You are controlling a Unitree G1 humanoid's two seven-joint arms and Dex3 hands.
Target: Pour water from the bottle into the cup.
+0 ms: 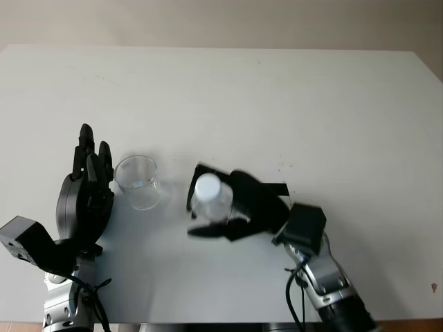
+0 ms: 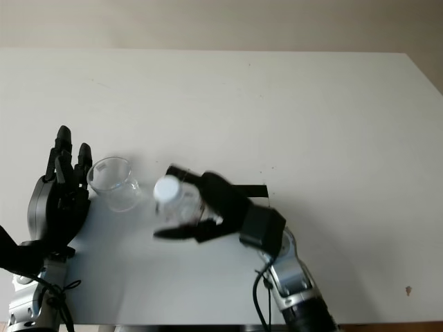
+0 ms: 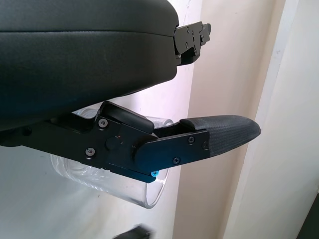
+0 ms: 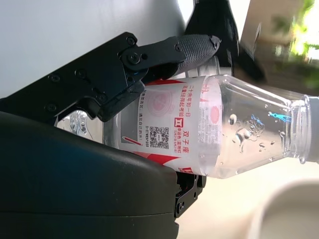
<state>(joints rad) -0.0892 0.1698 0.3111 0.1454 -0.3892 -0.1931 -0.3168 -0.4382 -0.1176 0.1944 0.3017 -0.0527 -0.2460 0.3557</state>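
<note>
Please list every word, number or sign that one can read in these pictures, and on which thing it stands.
Bottle label, held in the right hand: "双子座" beside a small red square mark.
Same label: a QR code and smaller lines of Chinese print, too small to read.
Cup, left hand, table: no text.

On the white counter (image 2: 311, 111), the right hand (image 2: 201, 207) grips the white-capped bottle (image 2: 173, 197). Just to its left stands the clear cup (image 2: 114, 183), with the left hand (image 2: 59, 197) open just beside it.
</note>
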